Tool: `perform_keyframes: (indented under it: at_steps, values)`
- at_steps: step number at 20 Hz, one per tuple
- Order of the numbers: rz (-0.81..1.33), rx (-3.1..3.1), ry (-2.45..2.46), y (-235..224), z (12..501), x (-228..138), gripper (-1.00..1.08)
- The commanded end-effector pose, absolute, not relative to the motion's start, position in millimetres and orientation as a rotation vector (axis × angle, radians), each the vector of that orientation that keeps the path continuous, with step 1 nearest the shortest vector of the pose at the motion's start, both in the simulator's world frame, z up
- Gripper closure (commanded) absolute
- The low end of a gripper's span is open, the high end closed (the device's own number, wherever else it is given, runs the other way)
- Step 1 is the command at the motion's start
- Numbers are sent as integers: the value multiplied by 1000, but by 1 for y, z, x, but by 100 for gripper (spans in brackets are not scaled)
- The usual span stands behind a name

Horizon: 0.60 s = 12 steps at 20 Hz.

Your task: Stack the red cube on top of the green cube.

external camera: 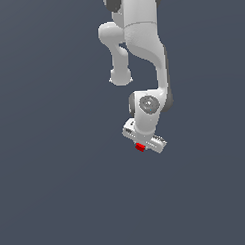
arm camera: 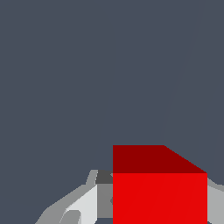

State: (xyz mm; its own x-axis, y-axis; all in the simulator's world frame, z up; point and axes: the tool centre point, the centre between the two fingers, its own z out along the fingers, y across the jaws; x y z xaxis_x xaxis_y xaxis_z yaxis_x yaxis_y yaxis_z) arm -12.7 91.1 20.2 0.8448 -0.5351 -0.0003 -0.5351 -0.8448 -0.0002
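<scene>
The red cube (external camera: pixel 140 147) shows as a small red patch just under the white gripper (external camera: pixel 143 143) in the exterior view, near the middle of the picture. In the wrist view the red cube (arm camera: pixel 159 192) looms large between the two grey-white fingers (arm camera: pixel 87 205), with a finger against each side. The gripper is shut on it. Whether the cube rests on the floor or hangs just above it, I cannot tell. The green cube is out of view in both pictures.
The white arm (external camera: pixel 142 49) comes down from the top middle of the exterior view. A plain dark grey-blue floor (external camera: pixel 56 187) fills everything around it.
</scene>
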Motion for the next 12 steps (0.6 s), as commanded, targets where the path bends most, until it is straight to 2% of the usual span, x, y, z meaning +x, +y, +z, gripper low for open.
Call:
perform_keyframes:
  at_steps: [1,12]
  values:
    - [0,-3017,876,91,20,-13,108]
    - [0,-3017,876,91,35,-13,108]
